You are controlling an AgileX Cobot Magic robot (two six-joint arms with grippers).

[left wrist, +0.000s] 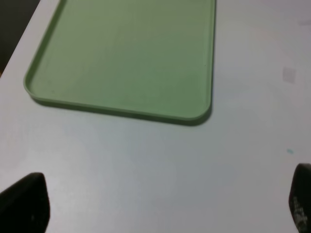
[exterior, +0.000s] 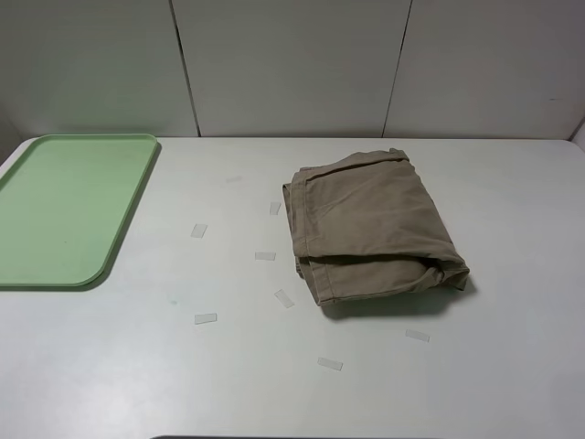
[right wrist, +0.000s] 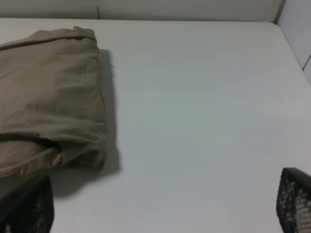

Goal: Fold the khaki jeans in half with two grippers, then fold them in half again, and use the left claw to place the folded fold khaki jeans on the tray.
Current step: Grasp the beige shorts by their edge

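Though mostly cut off, left claw [left wrist: 163, 201] and right claw [right wrist: 160, 204] gape wide, empty.

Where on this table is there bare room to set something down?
The tray is bare all over. Open table lies to the right of the khaki jeans in the high view. Between tray and jeans, and just in front of the jeans, small tape strips dot the surface.

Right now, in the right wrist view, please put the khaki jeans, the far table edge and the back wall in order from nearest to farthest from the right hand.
Measured from the right hand, which is open:
1. The khaki jeans, folded, lying close beside one finger.
2. The far table edge, well past the jeans.
3. The back wall, standing behind that edge.
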